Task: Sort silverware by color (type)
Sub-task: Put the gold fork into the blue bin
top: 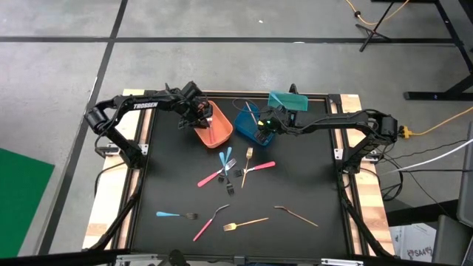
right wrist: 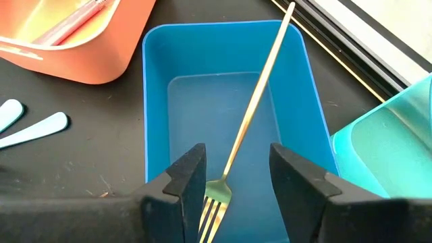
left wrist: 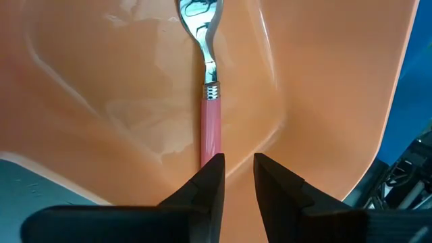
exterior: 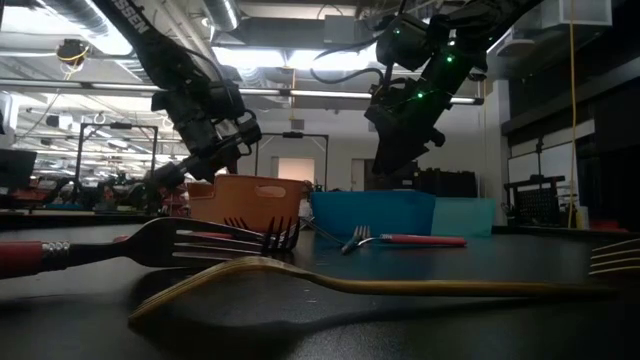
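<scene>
Evidently light, stiff and slippery, the silverware (top: 256,168) wants pinching mid-handle; both end effectors, left (left wrist: 235,177) and right (right wrist: 235,169), stand open over bins at twelve o'clock.

An orange bin (top: 213,128) is sitting at the far side of the black counter (top: 177,185), tilted against its neighbours' line; a blue bin (top: 247,123) is standing just beside it; a teal bin (top: 288,100) is lying beyond the blue one, near the counter's far edge; a yellow cable (top: 443,122) is trailing across the grey floor (top: 59,74); a green mat (top: 22,188) is lying on that floor beside the counter.
</scene>
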You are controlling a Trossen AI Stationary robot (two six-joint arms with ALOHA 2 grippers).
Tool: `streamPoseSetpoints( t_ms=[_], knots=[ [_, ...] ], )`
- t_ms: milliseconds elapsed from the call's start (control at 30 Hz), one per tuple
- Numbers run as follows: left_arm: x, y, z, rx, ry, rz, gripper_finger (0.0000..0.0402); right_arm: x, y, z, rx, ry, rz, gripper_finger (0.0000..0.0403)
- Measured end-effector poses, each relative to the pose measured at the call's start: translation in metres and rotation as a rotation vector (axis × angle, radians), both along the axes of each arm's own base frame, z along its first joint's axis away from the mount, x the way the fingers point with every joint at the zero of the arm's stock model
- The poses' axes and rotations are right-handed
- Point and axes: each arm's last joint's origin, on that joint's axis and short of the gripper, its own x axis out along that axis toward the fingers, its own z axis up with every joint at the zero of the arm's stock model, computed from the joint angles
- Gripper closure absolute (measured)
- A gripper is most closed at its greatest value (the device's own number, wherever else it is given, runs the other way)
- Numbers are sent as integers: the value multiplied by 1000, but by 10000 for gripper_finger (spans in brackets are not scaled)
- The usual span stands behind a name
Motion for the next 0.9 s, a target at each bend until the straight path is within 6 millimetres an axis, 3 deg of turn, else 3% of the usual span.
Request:
streamPoseSetpoints(
  t_ms=[667, 900],
  knots=[
    [7, 1, 4, 75, -60, -42, 328, 0, 0, 0, 0, 0, 0, 248],
    [5, 0, 19, 157, -103, -62, 328, 0, 0, 0, 0, 0, 0, 248]
  ],
)
